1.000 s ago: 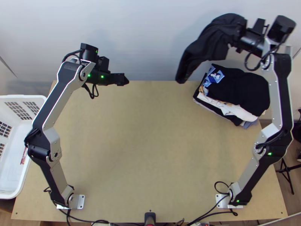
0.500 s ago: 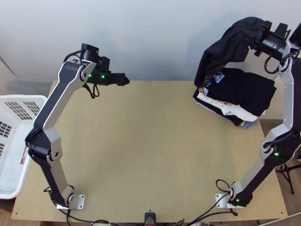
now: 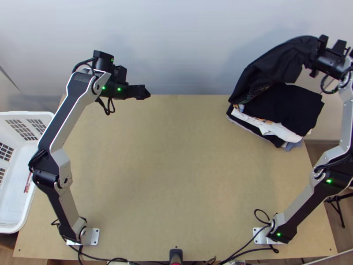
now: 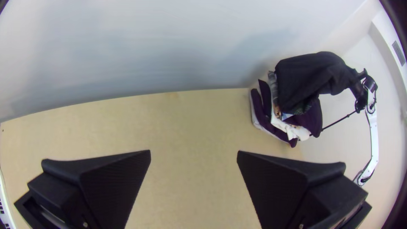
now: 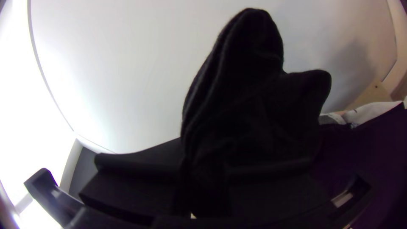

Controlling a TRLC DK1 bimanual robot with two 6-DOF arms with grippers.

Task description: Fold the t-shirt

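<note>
Two arms in play, and it's the right gripper (image 3: 314, 54) with the action, at the upper right of the top view! Its fingers are clamped on one end of the black t-shirt (image 3: 273, 66), bunched at the grip, the cloth sloping down leftward onto the stack of clothes (image 3: 291, 104). The lower end appears to rest on the stack's left part, a patterned patch peeking out near the bottom edge. Over at the upper left, the left gripper (image 3: 143, 92) sits well apart from the cloth, its two fingers spread wide with nothing between them (a spectator with a fine seat).

The call from here: this looks like the closing step, laying the shirt on the stack, the folding probably done. Can't make out how many folds, mind you. Good technique? Let that lower end anchor, then bring the held end down toward the stack's right side, steadily, keeping just enough tension to lay the cloth flat. Don't drag! A sideways pull could skew the dark top layer or disturb the white cloth (image 3: 273, 128) along the lower side. Open only once the held end is supported, then back straight off; a high release might let it crumple and spoil a tidy finish.
</note>
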